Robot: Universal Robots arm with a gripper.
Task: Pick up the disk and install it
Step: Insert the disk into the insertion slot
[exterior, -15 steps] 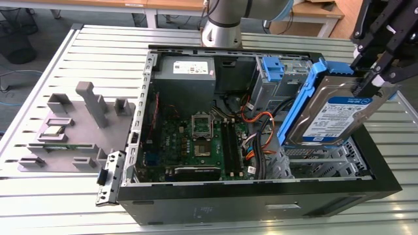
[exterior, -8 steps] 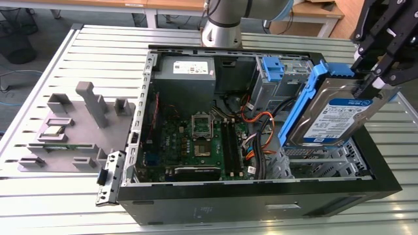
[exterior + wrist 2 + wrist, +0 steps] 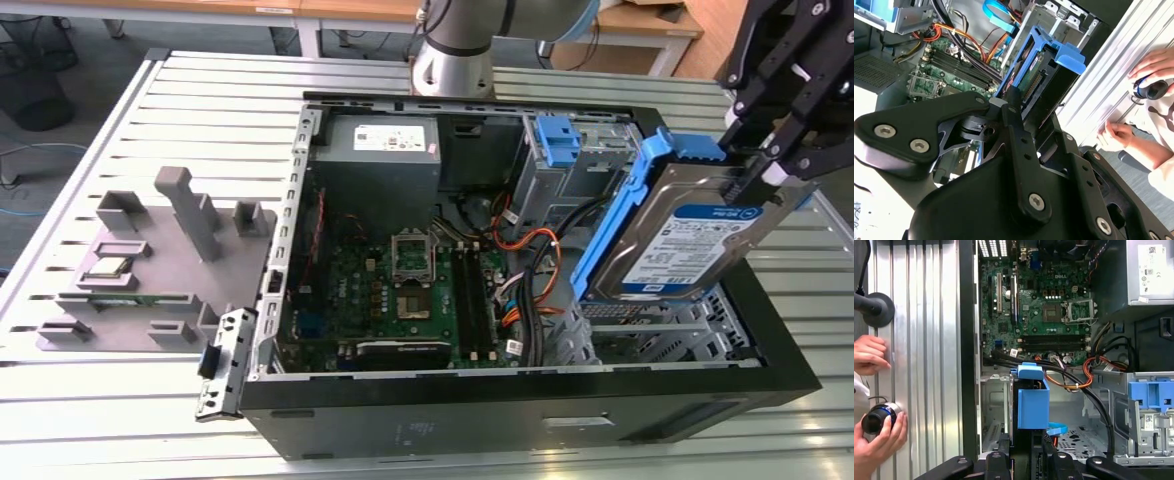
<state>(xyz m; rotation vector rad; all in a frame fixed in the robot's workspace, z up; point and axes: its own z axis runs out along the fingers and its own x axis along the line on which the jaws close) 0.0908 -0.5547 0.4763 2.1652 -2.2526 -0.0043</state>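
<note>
The disk (image 3: 687,245), a silver hard drive with a white-and-blue label in a blue carrier, hangs tilted on edge above the open computer case (image 3: 534,400), over the drive cage (image 3: 654,335) at the exterior view's right. My black gripper (image 3: 758,178) is shut on the disk's upper end. In the second wrist view the disk (image 3: 1046,70) juts out beyond the gripper (image 3: 1016,107), toward the case's inside. Edge-on in the first wrist view, the disk's blue carrier (image 3: 1033,402) sits above the gripper (image 3: 1026,442), over the metal bay.
Inside the case lie a green motherboard (image 3: 400,280), a grey power supply (image 3: 380,150), orange and black cables (image 3: 534,250) and another blue bracket (image 3: 558,138) in the far bay. A grey fixture (image 3: 160,260) stands on the slatted table. A person's hands (image 3: 871,357) rest beside the case.
</note>
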